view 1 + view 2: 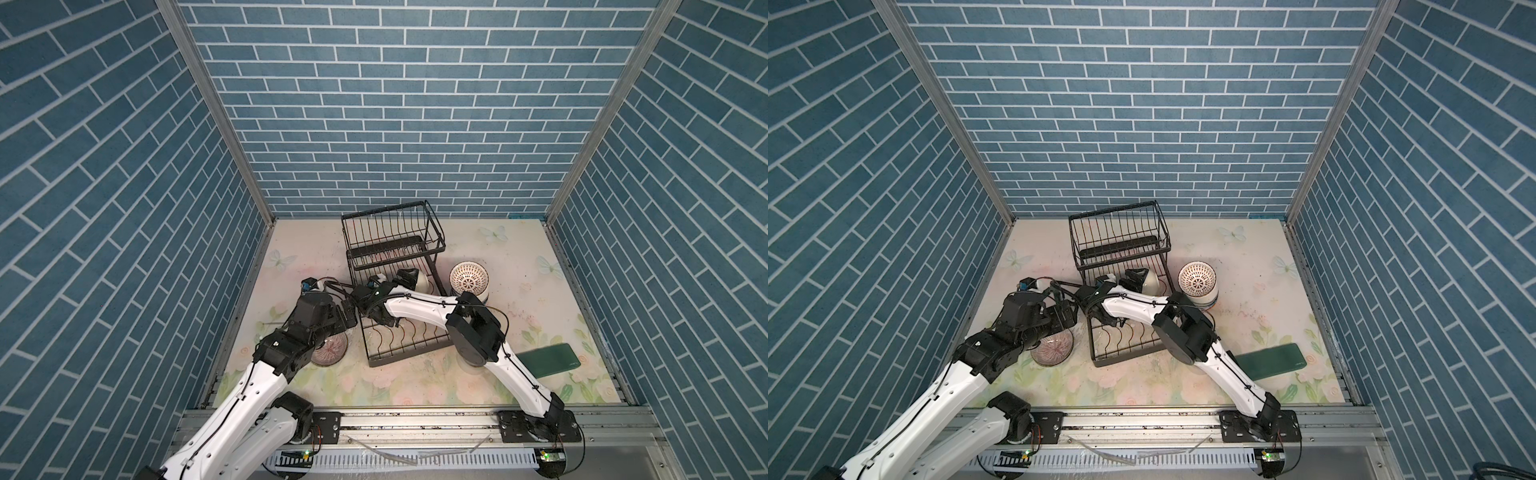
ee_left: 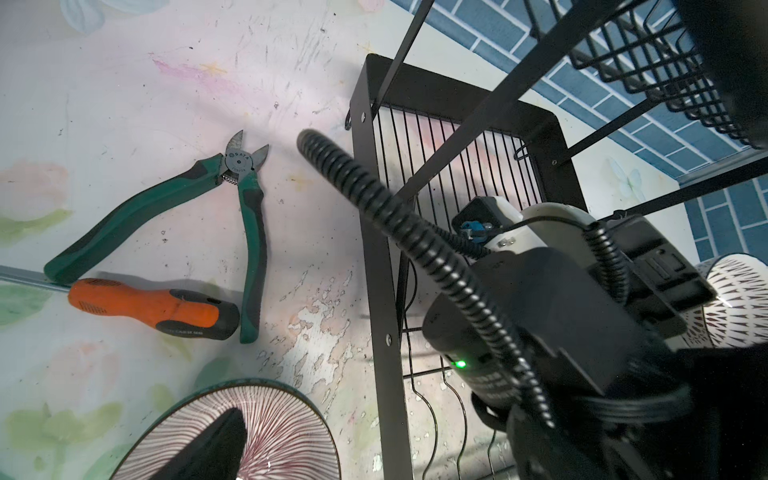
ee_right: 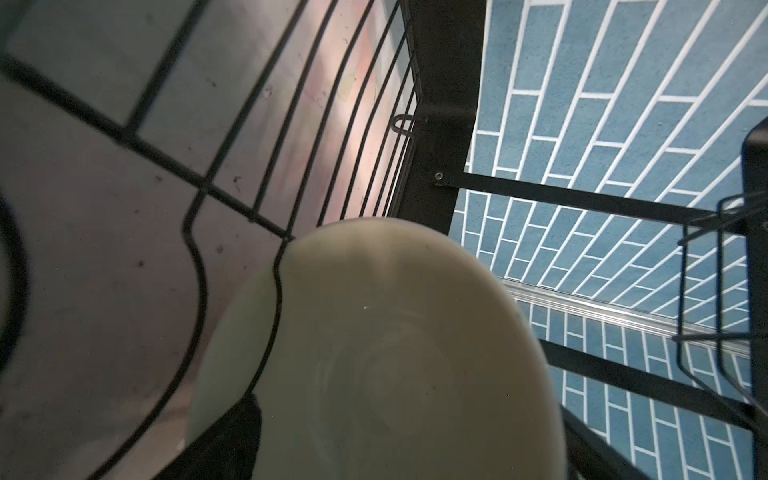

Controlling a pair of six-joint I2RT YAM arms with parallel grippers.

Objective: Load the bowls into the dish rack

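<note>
Now we see the right claw [image 1: 409,277] inside the lower tray of the black wire two-tier dish rack [image 2: 380,270]. There a plain cream ceramic bowl [image 3: 395,353] leans on edge behind a curved wire divider [image 3: 199,266]. One dark finger [image 3: 232,436] shows at the bowl's rim, and that claw stands wide open. Our left claw [image 1: 347,318] is spread wide above the brown-striped round bowl [image 2: 282,428], which sits on the floral tabletop [image 2: 166,104] just beside the rack; whether they touch we cannot tell.

striped bowl [image 1: 332,353]: half under the left arm [image 1: 291,345] | pale bowl [image 3: 395,353]: kinda blurry, cut off by the edge | screwdriver [image 2: 145,305]: shaft runs off frame
</note>
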